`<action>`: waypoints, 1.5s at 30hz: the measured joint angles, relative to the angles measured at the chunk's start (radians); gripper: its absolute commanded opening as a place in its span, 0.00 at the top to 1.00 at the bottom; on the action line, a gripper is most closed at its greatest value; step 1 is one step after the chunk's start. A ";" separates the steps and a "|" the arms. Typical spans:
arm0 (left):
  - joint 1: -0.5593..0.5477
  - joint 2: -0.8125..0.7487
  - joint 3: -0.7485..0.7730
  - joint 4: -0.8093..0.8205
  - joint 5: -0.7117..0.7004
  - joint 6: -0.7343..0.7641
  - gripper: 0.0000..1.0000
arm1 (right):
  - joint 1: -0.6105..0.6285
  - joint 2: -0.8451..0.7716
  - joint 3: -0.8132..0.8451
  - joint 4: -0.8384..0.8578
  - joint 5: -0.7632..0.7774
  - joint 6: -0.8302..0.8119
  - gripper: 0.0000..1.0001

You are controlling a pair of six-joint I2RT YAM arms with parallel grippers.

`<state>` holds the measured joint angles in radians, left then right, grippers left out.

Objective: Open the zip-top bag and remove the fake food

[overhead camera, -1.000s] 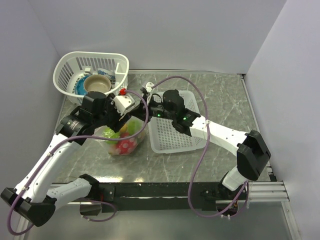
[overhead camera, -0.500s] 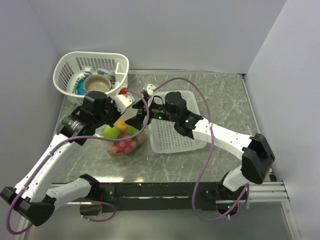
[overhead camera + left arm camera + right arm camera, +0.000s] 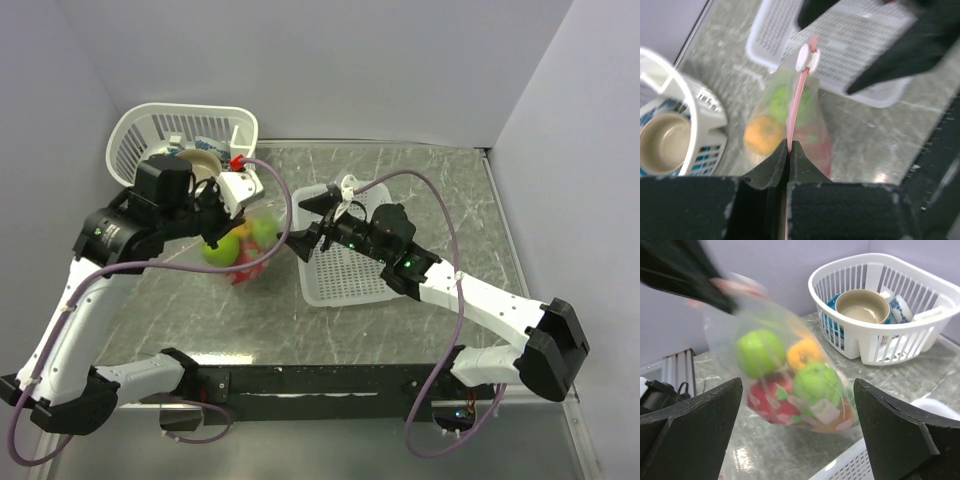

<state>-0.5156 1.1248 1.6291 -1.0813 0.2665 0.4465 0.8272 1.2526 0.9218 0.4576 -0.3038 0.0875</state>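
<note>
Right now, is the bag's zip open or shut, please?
Shut, it seems: the pink strip runs as one unbroken line from the left fingers to the white slider, food inside.

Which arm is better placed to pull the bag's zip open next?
Probably right: the right pincer is open and faces the bag, with the white slider at the end nearest it. The left pincer is shut on the pink zip strip, holding the bag.

A robotics lab test cell: plain white panels [image 3: 350, 60] box in a grey marble-patterned table [image 3: 450, 190], with a left arm [image 3: 72, 322] and right arm [image 3: 490, 300] bolted to a black rail [image 3: 330, 380] at its near edge.
</note>
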 measured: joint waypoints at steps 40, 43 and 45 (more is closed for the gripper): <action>0.001 0.032 0.095 -0.294 0.317 0.164 0.99 | -0.040 0.087 0.051 0.182 -0.518 0.050 0.00; 0.001 0.032 0.095 -0.294 0.317 0.164 0.99 | -0.040 0.132 0.078 0.201 -0.538 0.074 0.02; 0.001 0.032 0.095 -0.294 0.317 0.165 0.99 | -0.040 0.152 0.083 0.208 -0.549 0.084 0.06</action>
<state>-0.5148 1.1564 1.7241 -1.3758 0.5831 0.6113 0.7872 1.4048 1.0046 0.6651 -0.8524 0.1711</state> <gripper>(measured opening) 0.059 0.985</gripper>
